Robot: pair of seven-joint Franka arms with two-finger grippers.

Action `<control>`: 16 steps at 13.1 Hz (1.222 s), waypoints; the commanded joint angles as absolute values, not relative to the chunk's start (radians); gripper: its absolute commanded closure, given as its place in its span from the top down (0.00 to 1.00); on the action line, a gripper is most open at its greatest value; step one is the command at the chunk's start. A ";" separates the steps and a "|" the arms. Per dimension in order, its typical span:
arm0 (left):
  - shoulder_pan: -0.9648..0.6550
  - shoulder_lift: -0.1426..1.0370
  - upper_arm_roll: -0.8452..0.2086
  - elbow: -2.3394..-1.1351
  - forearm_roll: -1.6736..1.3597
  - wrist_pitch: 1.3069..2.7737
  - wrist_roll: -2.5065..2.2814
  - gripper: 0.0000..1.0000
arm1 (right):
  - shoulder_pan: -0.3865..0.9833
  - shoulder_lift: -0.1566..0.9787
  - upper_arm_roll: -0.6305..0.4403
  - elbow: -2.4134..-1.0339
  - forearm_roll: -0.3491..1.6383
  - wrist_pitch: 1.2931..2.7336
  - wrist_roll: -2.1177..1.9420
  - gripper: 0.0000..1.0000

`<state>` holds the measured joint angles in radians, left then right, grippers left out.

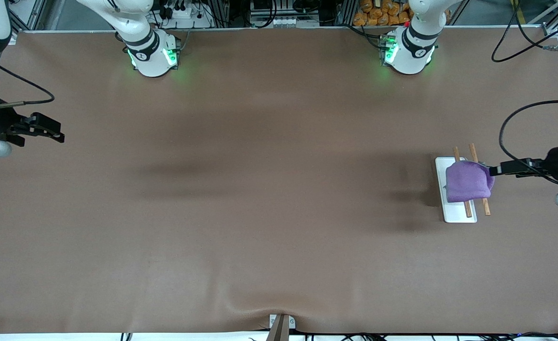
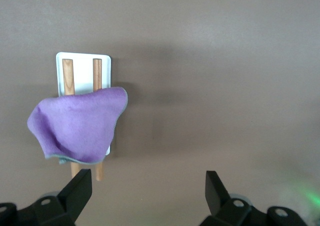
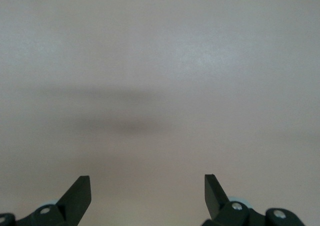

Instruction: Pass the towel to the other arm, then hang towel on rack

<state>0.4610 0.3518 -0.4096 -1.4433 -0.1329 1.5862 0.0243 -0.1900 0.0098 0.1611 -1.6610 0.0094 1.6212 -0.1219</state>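
Observation:
The purple towel [image 1: 468,187] hangs draped over the two wooden rods of the rack [image 1: 459,216], which stands toward the left arm's end of the table. In the left wrist view the towel [image 2: 77,128] covers the middle of the rods over the white base plate [image 2: 82,59]. My left gripper [image 1: 492,169] is open and empty, up in the air by the towel's edge; its jaws [image 2: 148,178] stand wide apart over bare table. My right gripper [image 1: 54,131] is open and empty over the right arm's end of the table, showing only brown mat [image 3: 147,182].
Both arm bases [image 1: 153,57] [image 1: 407,52] stand along the table edge farthest from the front camera. A black cable [image 1: 508,128] loops above the table near the rack. A small clamp [image 1: 281,324] sits at the nearest table edge.

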 commanded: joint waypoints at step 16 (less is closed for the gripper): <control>0.465 0.186 -0.660 -1.393 0.170 1.531 -0.223 1.00 | 0.006 0.097 0.175 -1.407 -0.069 1.554 0.046 1.00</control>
